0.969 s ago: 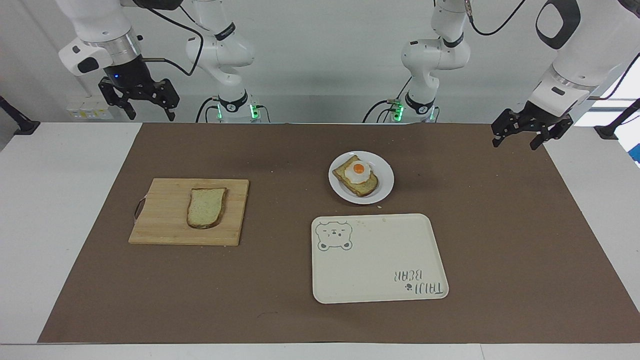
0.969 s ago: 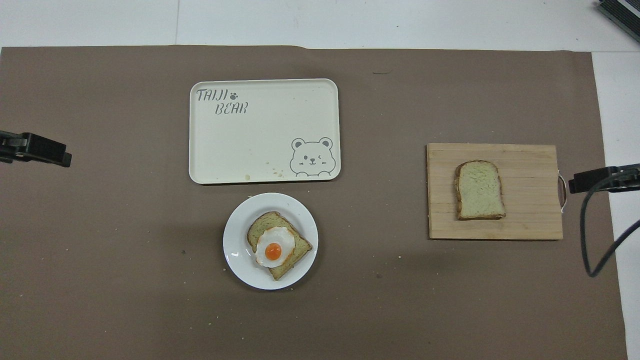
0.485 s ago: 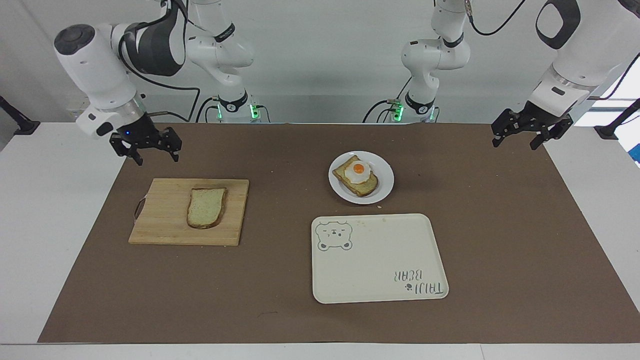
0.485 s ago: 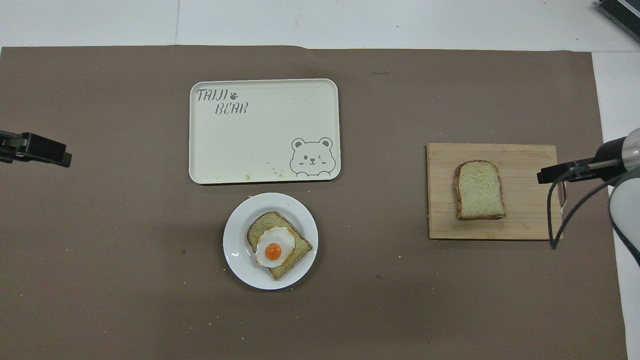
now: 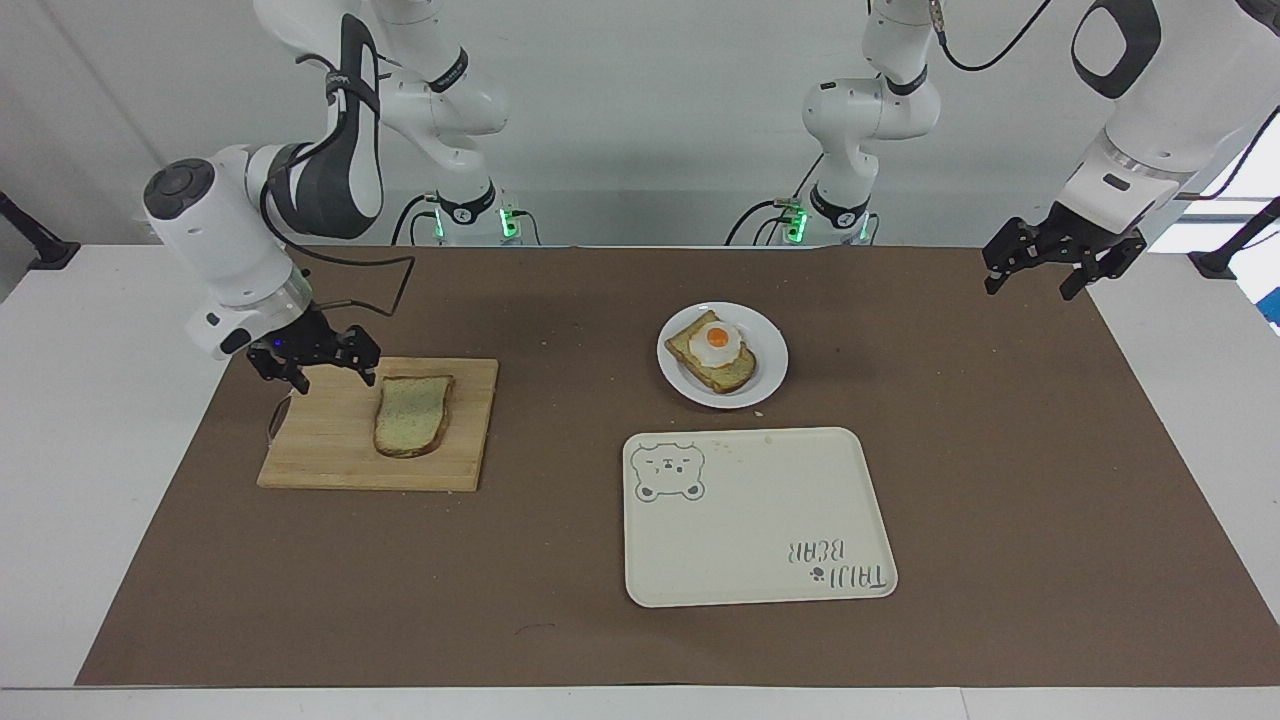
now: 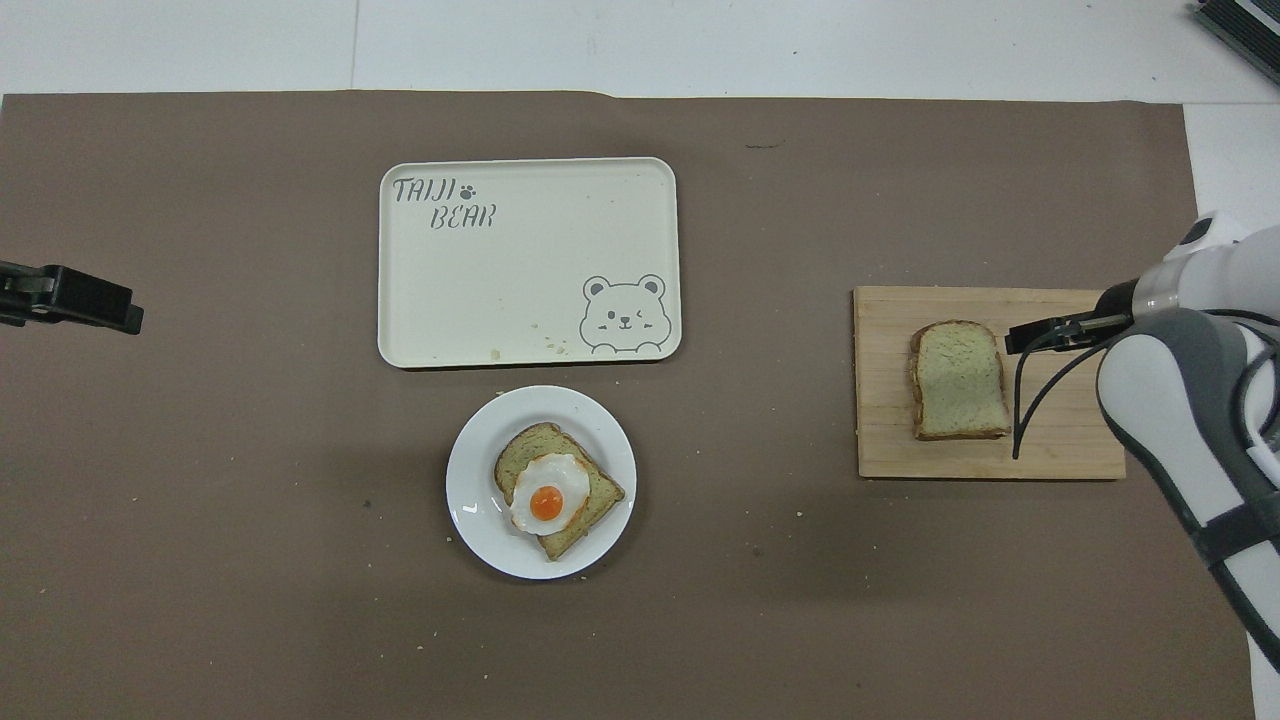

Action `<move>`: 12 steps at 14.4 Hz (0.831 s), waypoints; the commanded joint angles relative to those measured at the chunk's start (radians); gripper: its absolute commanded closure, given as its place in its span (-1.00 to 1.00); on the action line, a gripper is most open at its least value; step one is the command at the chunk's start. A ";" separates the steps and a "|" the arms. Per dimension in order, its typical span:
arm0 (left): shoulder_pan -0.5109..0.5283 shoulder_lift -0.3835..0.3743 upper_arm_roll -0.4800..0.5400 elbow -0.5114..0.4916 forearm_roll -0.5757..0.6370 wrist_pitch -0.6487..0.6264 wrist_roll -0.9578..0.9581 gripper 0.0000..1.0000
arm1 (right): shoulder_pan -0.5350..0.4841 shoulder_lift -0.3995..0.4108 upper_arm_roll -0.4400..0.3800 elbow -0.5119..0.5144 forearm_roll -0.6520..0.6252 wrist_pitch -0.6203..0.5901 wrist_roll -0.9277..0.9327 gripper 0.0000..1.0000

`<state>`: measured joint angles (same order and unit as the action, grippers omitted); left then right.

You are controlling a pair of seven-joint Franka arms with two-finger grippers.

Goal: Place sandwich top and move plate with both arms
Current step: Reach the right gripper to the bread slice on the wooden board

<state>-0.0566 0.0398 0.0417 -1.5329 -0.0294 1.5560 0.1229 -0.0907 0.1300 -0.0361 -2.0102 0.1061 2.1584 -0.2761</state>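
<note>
The sandwich top [image 5: 412,415] [image 6: 958,380], a plain slice of speckled bread with a brown crust, lies flat on a wooden cutting board [image 5: 330,455] [image 6: 1060,445]. My right gripper [image 5: 330,380] [image 6: 1035,335] hangs open well above the board's handle end, higher than the slice and not touching it. The small white plate [image 5: 772,372] [image 6: 470,495] carries a bread slice topped with a fried egg [image 5: 716,340] [image 6: 546,500]. My left gripper [image 5: 1030,288] [image 6: 90,300] waits open in the air over the mat's edge at the left arm's end of the table, holding nothing.
A cream tray with a bear drawing [image 5: 750,520] [image 6: 520,290] lies just farther from the robots than the plate. A brown mat [image 5: 1000,480] covers the table. The right arm's cable [image 6: 1020,410] loops over the board. Crumbs lie around the plate.
My right arm has swung down and inward from beyond the mat's corner to well above the cutting board. The left arm, bread, plate and tray have not moved.
</note>
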 commanded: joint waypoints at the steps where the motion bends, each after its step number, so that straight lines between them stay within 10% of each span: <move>1: 0.014 -0.020 -0.011 -0.016 0.008 -0.010 -0.006 -1.00 | -0.017 0.005 0.007 -0.055 0.053 0.055 -0.052 -1.00; 10: 0.014 -0.020 -0.011 -0.016 0.008 -0.010 -0.006 -1.00 | -0.003 0.059 0.008 -0.125 0.127 0.190 -0.103 -1.00; 12: 0.014 -0.020 -0.011 -0.016 0.008 -0.010 -0.008 -1.00 | -0.004 0.059 0.008 -0.131 0.130 0.190 -0.107 -0.34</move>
<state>-0.0566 0.0398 0.0417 -1.5329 -0.0294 1.5560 0.1229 -0.0876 0.1949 -0.0320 -2.1234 0.2011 2.3301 -0.3434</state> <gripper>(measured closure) 0.000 0.097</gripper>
